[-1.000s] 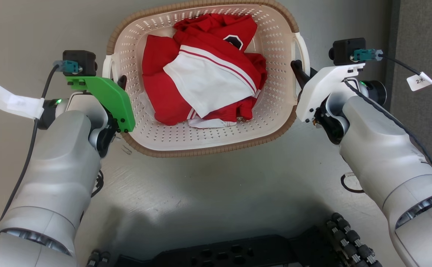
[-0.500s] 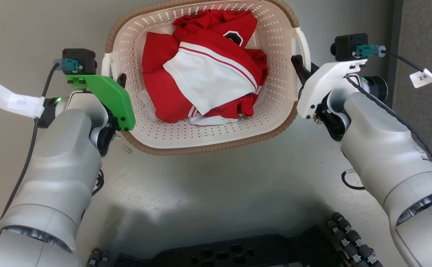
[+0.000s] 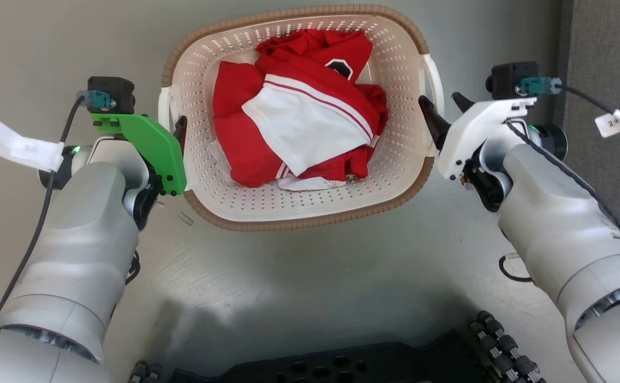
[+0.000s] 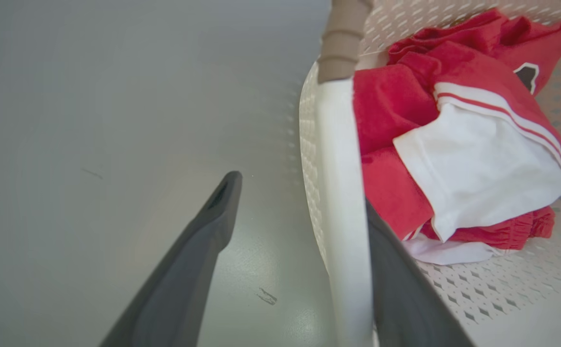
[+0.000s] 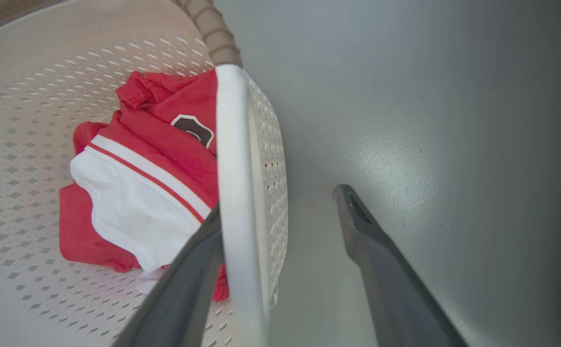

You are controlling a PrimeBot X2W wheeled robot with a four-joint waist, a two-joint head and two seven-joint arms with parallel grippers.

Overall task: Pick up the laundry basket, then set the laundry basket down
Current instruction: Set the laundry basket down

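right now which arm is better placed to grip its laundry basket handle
Even, as far as I can tell: the left end effector and right end effector are both open, each straddling its white handle on the laundry basket, inner finger against it.

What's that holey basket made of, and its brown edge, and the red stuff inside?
The laundry basket looks like moulded cream plastic: smooth, faintly shiny, evenly perforated. Its brown rim imitates weave, but the regular ribs suggest plastic too. The red and white clothes are soft, matte fabric, folded and creased.
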